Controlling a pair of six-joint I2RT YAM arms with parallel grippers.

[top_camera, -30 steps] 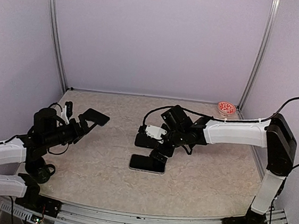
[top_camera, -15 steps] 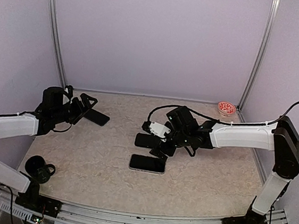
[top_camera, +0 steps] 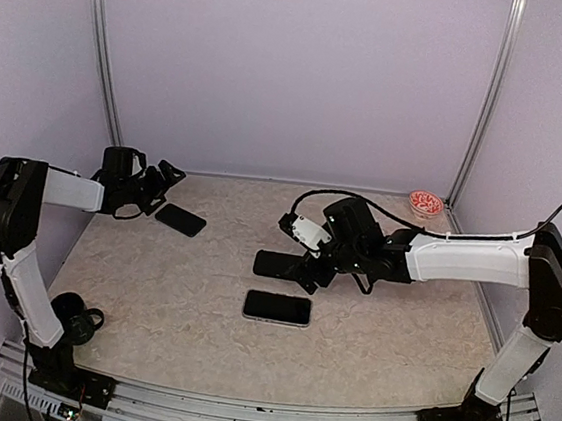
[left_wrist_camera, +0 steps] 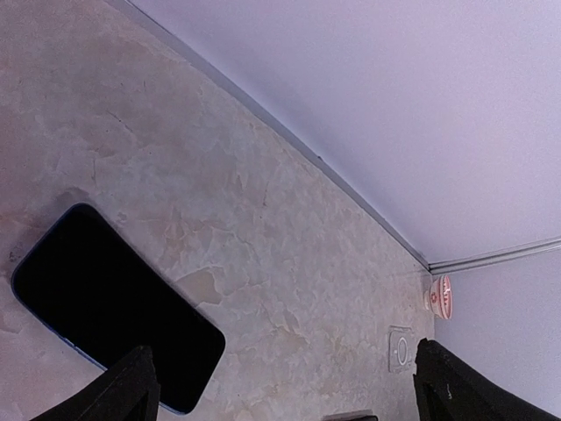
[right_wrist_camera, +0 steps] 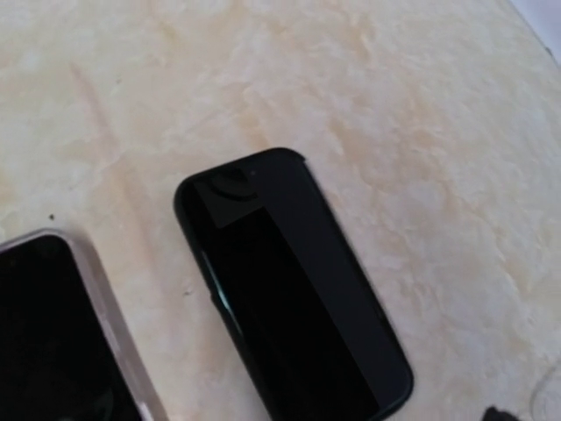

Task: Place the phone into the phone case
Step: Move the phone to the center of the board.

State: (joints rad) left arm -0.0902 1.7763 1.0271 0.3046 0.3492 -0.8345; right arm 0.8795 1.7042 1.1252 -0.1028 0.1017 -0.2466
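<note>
Nothing here can be read. The white tag (top_camera: 302, 230) on the right arm (top_camera: 457, 254) is too small to make out. The red-and-white dish (top_camera: 425, 203) shows only a blurred pattern, and the white square (left_wrist_camera: 402, 349) beside it only a ring. The phone (top_camera: 277, 308) is dark.

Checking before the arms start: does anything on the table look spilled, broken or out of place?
Nothing stands out. Three dark phone-sized pieces lie flat and apart on the table: the left slab, the middle slab and the near slab. Nothing looks spilled or cracked.
</note>
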